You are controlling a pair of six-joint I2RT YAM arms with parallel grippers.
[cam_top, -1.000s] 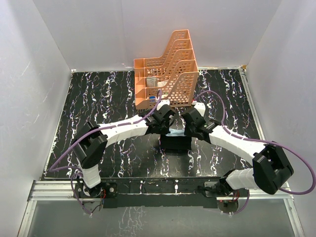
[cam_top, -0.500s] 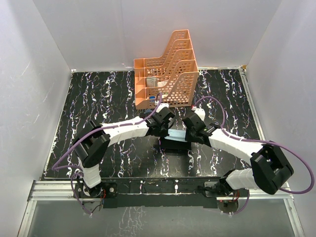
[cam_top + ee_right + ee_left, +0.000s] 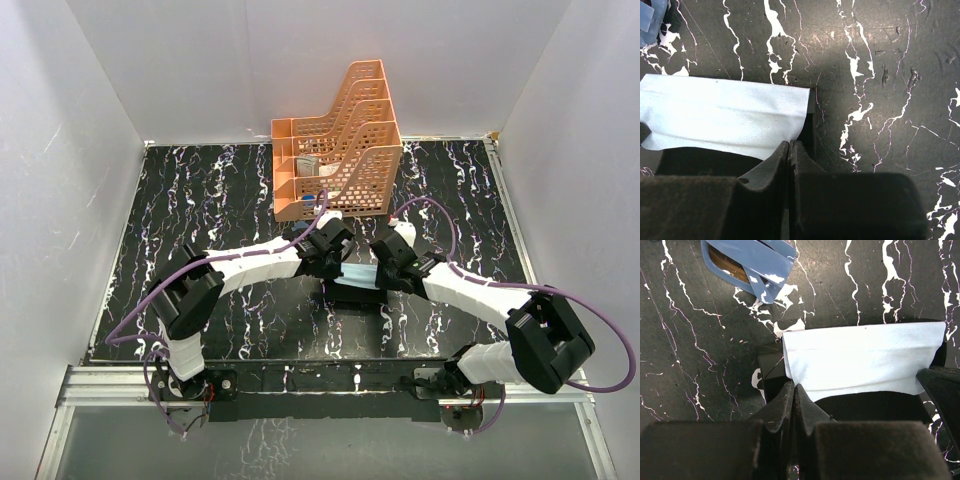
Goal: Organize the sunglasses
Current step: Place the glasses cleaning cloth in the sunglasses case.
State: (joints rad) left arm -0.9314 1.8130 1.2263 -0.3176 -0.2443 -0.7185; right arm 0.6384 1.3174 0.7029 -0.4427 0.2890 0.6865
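Observation:
The sunglasses (image 3: 747, 265), folded with a thin blue frame, lie on the table beyond the left gripper; a blue corner of them shows in the right wrist view (image 3: 650, 15). A pale blue cloth (image 3: 357, 275) is spread over the long black case (image 3: 875, 407). My left gripper (image 3: 792, 386) is shut on the cloth's (image 3: 860, 357) near left corner. My right gripper (image 3: 790, 142) is shut on the cloth's (image 3: 725, 112) near right corner, over the case (image 3: 705, 162). In the top view both grippers, left (image 3: 330, 262) and right (image 3: 385, 270), meet over the case; a blue part of the sunglasses shows there beyond the left gripper.
An orange mesh tiered organizer (image 3: 340, 150) stands at the back middle of the black marbled table (image 3: 200, 200), just beyond the grippers, with small items in its trays. White walls close in the left, right and back sides.
The pale blue cloth has been lowered, stretched between the two grippers over the black case. Both grippers have moved slightly down.

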